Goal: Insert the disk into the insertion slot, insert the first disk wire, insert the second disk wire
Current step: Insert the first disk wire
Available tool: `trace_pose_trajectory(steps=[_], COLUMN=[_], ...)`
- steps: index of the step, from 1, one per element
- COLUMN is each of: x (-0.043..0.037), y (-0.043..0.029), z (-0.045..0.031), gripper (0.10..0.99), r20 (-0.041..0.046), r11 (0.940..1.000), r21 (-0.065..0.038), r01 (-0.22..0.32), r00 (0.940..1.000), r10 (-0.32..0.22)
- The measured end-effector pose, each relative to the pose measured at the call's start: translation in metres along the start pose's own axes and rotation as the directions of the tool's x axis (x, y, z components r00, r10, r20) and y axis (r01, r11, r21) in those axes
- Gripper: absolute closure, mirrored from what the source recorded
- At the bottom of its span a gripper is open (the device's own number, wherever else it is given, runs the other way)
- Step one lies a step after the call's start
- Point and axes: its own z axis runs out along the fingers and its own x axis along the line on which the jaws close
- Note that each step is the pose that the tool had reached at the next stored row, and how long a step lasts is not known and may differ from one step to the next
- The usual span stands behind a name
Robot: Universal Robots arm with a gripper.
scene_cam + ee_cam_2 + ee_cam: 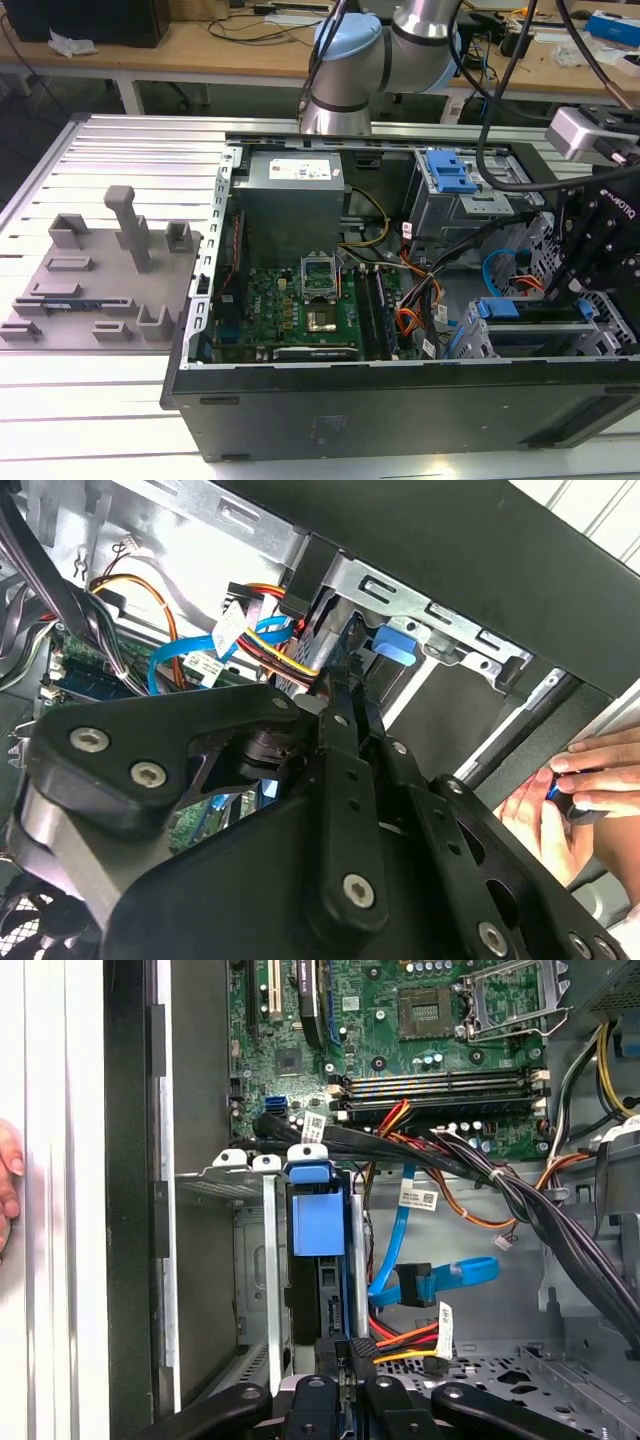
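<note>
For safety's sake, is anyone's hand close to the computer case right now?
Yes, in the second wrist view a hand sits just outside the black case wall.

blue-framed disk (pixel 318 1222) in grey insertion slot (pixel 255 1260); light-blue second disk wire (pixel 396 1250) beside

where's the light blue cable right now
In the first wrist view, the light-blue cable curves beside the disk's blue carrier, close to the orange-red wire bundle.

1. Exterior view: raised, at middle distance, looking down across a slatted metal table (pixel 120 140) into an open computer case (pixel 400 420).
2. First wrist view: close, facing down into the case at the drive cage (pixel 225 1175) and motherboard (pixel 400 1040).
3. Second wrist view: very close, looking past the gripper (pixel 350 685) towards that cage.
4. All three share the cage.
</note>
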Motion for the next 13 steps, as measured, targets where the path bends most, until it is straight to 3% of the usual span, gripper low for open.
trace_pose_trajectory(steps=[8, 11, 12, 13], x=[0.0001, 0.0005, -0.0003, -0.0019], y=[0.0002, 0.0042, 0.0046, 0.0052], z=[0.0029, -0.0167, -0.0197, -0.0241], gripper=[0.922, 0.729, 0.729, 0.663], r20=[-0.0002, -0.0018, -0.0029, -0.0046], r11=[1.0, 1.0, 1.0, 1.0], r21=[0.0, 0.0, 0.0, 0.0], r01=[0.001, 0.001, 0.001, 0.001], r00=[1.0, 1.0, 1.0, 1.0], r10=[-0.001, -0.001, -0.001, -0.001])
